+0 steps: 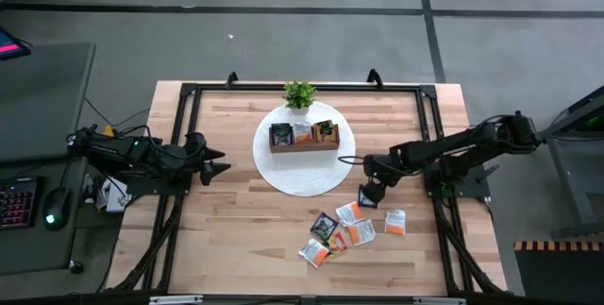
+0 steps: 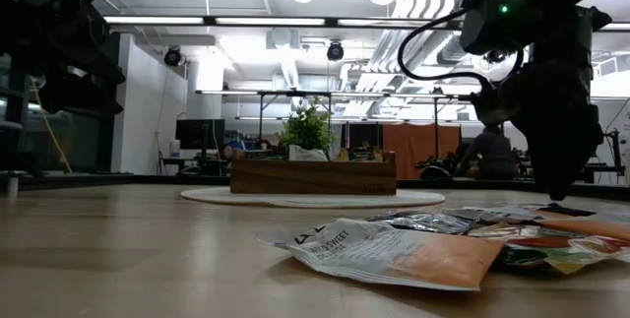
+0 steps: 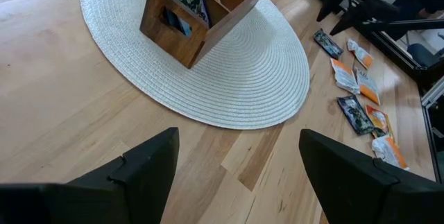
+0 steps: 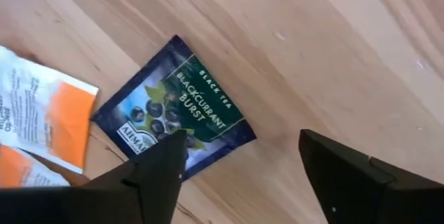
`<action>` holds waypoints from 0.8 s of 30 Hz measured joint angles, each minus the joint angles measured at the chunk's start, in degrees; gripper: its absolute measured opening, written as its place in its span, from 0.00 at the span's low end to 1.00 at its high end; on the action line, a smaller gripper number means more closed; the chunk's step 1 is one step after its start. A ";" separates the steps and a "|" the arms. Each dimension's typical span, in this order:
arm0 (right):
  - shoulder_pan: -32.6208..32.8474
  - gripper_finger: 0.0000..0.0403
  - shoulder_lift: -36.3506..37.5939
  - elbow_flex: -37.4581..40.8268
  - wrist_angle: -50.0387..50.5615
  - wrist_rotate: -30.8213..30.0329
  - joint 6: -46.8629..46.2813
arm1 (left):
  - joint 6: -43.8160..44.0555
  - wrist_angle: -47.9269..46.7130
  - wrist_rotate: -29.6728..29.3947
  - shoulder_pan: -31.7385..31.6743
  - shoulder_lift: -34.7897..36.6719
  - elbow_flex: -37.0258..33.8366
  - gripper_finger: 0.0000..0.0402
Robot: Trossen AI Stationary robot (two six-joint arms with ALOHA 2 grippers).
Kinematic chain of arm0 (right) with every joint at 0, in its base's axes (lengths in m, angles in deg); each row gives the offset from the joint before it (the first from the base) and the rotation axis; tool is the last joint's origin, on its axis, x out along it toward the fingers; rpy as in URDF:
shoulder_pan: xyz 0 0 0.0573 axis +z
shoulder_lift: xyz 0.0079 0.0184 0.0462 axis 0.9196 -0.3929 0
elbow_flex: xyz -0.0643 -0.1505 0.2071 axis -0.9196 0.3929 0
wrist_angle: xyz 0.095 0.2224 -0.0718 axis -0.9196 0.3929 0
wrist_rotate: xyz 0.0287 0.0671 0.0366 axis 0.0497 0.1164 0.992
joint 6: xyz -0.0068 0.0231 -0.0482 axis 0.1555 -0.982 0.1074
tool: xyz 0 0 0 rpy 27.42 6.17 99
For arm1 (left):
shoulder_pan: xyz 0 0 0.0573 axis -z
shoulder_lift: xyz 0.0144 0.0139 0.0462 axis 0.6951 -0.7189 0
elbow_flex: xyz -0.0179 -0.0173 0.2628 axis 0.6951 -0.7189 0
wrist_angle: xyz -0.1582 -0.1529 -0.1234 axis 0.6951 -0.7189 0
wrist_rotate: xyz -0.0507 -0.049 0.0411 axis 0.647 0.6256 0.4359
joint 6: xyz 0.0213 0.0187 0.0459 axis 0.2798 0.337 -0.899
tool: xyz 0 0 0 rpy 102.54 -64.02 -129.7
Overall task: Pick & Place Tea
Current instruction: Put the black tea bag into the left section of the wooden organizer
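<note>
My right gripper [image 4: 239, 172] hangs wide open just above the dark Blackcurrant Burst sachet [image 4: 177, 113], which lies flat on the table [image 1: 226, 229] right of centre in the high view, at the top of the sachet cluster [image 1: 351, 229]. I should centre my fingers over it, avoid the orange sachet [image 4: 45, 116] alongside, then press down and pinch one edge. My left gripper [image 3: 239, 172] waits open at the table's left.

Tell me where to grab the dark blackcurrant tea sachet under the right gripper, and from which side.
The dark sachet lies flat on the bare table, so come straight down from above. The open right gripper already hangs over it. Probably best to pinch across the free corner, away from the orange sachet at its other side.
</note>
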 joint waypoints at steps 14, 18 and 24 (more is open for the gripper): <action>3.79 0.74 -6.27 -0.81 -2.13 -1.03 -0.81 | 0.00 0.00 0.00 0.01 0.00 0.02 0.74; 4.14 0.74 -7.28 -1.95 -1.16 -2.16 -0.82 | 0.00 0.00 0.00 0.01 0.00 0.01 0.74; 4.14 0.74 -7.31 -1.93 -1.52 -2.57 -1.80 | 0.00 0.00 0.00 -0.01 -0.02 0.02 0.74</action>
